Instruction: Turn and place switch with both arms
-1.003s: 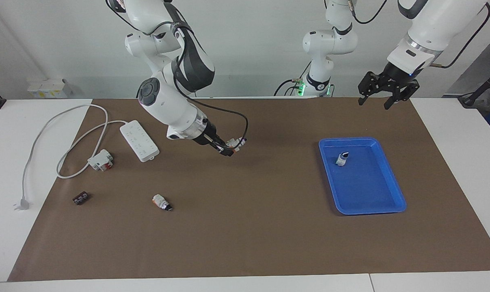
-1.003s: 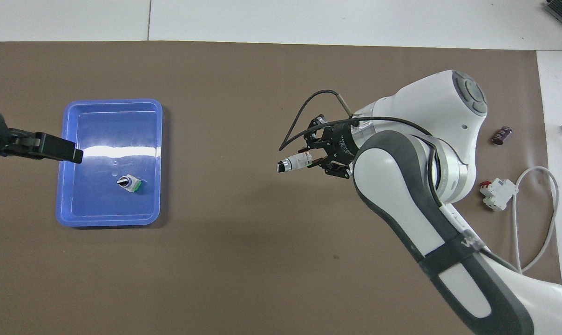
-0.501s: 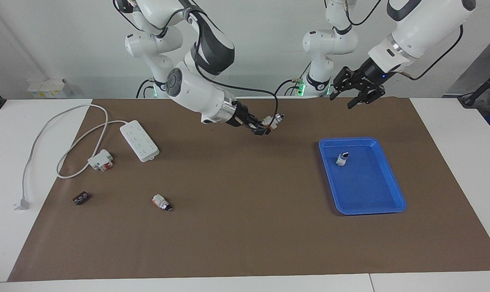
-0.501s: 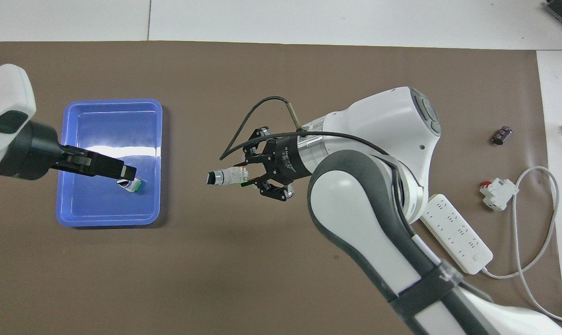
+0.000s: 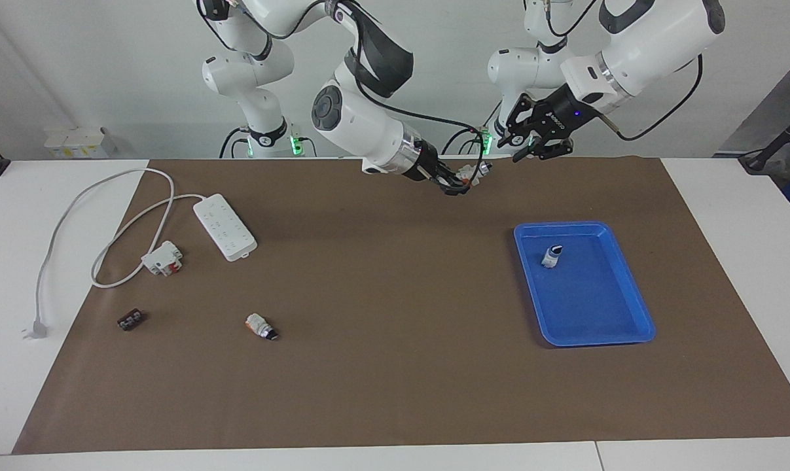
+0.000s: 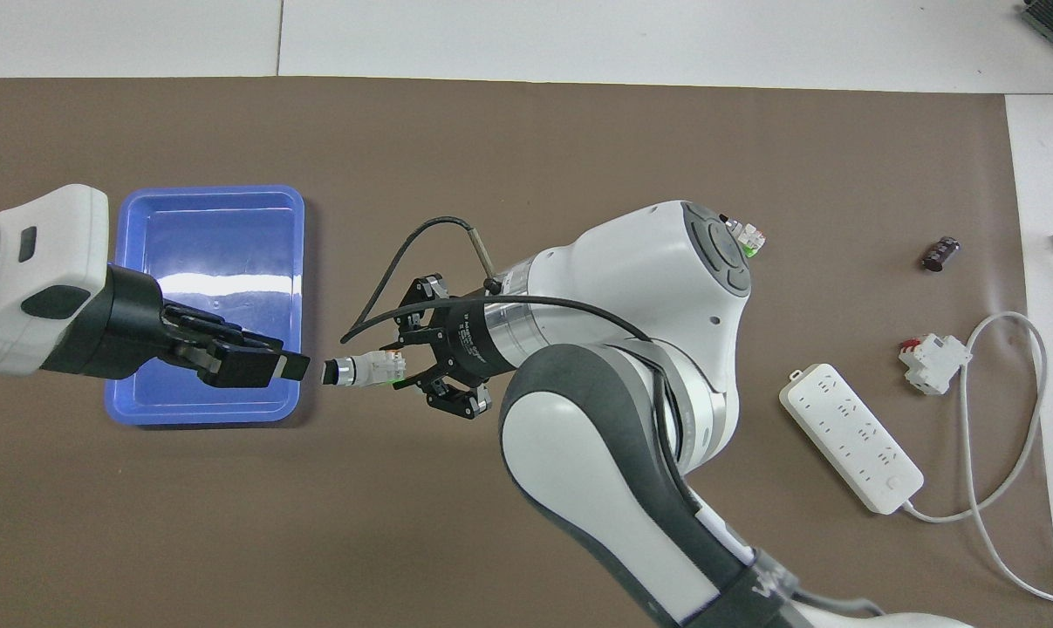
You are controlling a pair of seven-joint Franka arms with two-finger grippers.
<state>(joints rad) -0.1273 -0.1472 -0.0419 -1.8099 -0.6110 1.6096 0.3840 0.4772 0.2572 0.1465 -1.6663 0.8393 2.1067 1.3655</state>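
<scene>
My right gripper (image 5: 459,185) is shut on a switch (image 5: 476,173) and holds it level in the air over the mat, its black knob end pointing at my left gripper (image 5: 514,149). The left gripper is open, in the air just short of the knob and apart from it. In the overhead view the held switch (image 6: 356,371) lies between the right gripper (image 6: 397,372) and the left gripper (image 6: 289,367), beside the blue tray (image 6: 203,227). A second switch (image 5: 552,255) stands in the tray (image 5: 584,314). A third switch (image 5: 261,326) lies on the mat.
A white power strip (image 5: 224,226) with its cable, a white-and-red boxy block (image 5: 163,258) and a small dark flat block (image 5: 129,320) lie toward the right arm's end of the mat. The right arm's elbow (image 6: 666,288) hangs over the middle of the mat.
The right gripper has carried the switch up and toward the left arm's end of the table. The left gripper has come toward the switch's knob end.
</scene>
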